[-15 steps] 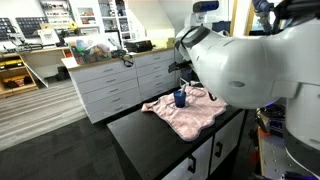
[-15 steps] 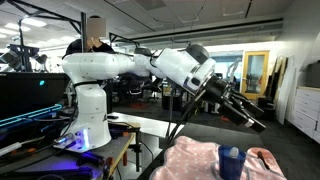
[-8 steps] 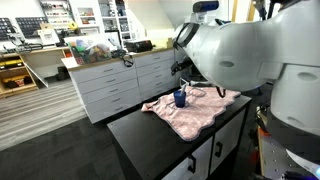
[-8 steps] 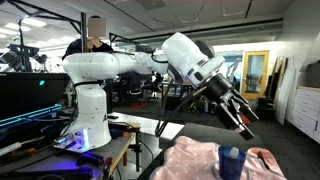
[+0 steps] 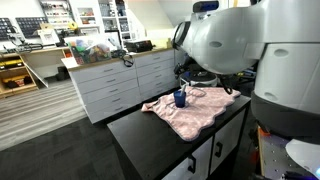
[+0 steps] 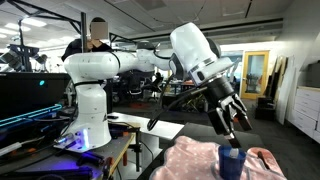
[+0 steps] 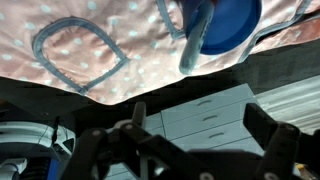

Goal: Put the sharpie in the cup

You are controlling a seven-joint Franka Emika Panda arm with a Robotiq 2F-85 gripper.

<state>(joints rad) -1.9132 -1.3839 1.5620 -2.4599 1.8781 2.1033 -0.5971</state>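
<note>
**Above the blue cup, pincer spread and empty**

Over the pink cloth [image 5: 195, 115] on the black counter [image 5: 140, 140], my pincer [image 6: 233, 133] hangs just above the cup [image 6: 231, 163], aimed steeply down past it. In the wrist view my fingers [image 7: 137, 122] stand wide apart with nothing between them.

I cannot pick the pen out for certain. A slim bluish shape [image 7: 190, 42] sits against the cup's rim in the wrist view, its long axis running nearly straight up and down that picture. It may be the pen standing in the cup, but the colour is unclear. An exterior view shows it too.

I judge such a pen to be light, stiff and smooth-barrelled. It would roll on a hard top, less so on soft cloth, and would pivot if pinched near one end. I would take it across the middle of the barrel, fingers square to its length, so it tips cleanly into the cup. The cup looks light too, and a knock could topple it.
</note>
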